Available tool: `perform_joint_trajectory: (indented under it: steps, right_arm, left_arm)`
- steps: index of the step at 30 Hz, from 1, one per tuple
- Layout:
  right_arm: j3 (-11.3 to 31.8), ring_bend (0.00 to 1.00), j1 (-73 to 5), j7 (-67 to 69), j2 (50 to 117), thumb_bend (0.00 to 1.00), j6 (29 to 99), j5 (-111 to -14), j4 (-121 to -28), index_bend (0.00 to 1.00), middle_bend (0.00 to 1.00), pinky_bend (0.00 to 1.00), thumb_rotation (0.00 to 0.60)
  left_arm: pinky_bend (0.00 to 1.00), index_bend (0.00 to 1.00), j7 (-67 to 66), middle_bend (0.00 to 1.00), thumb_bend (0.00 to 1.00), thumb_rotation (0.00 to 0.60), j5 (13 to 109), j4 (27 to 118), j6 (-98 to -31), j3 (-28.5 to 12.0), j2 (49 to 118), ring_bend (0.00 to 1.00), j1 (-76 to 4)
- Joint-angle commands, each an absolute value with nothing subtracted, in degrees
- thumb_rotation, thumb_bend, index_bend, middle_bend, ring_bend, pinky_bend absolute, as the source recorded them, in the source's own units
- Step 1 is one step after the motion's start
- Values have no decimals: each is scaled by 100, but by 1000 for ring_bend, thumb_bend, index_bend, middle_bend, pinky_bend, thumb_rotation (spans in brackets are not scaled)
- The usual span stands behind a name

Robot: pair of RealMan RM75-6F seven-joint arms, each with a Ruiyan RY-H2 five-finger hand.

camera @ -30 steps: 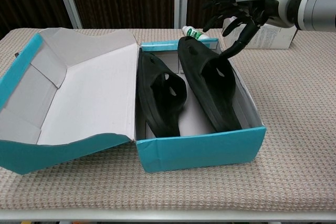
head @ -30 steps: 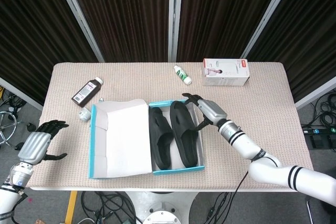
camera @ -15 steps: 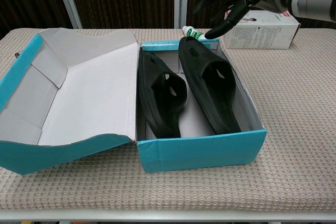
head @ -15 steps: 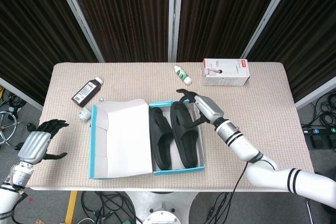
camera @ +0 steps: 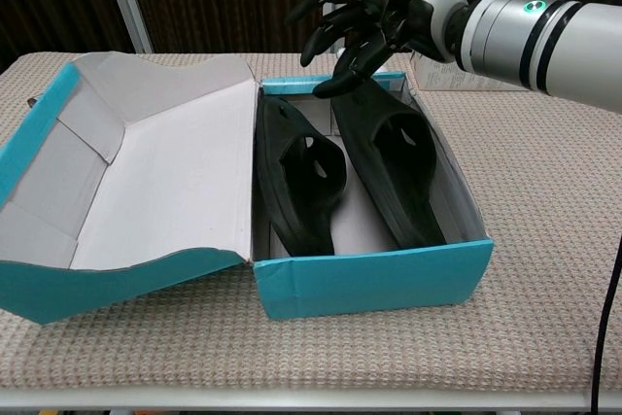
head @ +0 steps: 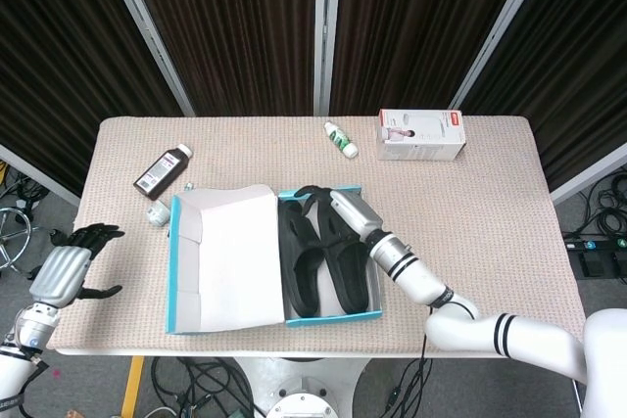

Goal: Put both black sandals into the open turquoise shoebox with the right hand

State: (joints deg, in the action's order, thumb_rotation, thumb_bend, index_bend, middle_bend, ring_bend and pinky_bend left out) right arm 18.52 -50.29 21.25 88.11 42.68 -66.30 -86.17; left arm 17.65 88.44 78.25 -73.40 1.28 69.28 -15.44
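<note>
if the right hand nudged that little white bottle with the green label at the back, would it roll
Probably. The white bottle lies on its side and looks round, so it may roll across its length. It looks small, likely light. The textured table mat might slow it.

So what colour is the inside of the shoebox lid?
White inside the shoebox lid, seen best in chest view.

A brown bottle, small white bottle and white carton lie on the table.

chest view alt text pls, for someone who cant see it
Two black sandals lie side by side in an open turquoise shoebox, its lid folded out to the left. The right robot hand hovers over the box's far end, fingers spread, holding nothing.
</note>
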Motion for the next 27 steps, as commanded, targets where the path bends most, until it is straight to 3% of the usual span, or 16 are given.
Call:
perform_joint_trajectory:
  steps: [1, 16, 27]
  right_arm:
    - [1805, 234, -5004, 2118, 8791, 44, 4253, -6635, -8664, 250, 412, 385, 600]
    - [1476, 252, -4980, 1801, 8875, 60, 4019, -6501, -8386, 270, 434, 410, 600]
    - [1636, 252, -4937, 1949, 8891, 61, 4246, -6744, -8536, 271, 435, 410, 600]
  left_arm:
    - [141, 189, 1772, 150, 70, 600, 8845, 7818, -7341, 128, 6936, 91, -1542]
    - [141, 189, 1772, 150, 70, 600, 8841, 7805, -7332, 128, 6952, 91, -1539]
    - [141, 190, 1774, 150, 70, 600, 8850, 7825, -7381, 124, 6925, 91, -1516]
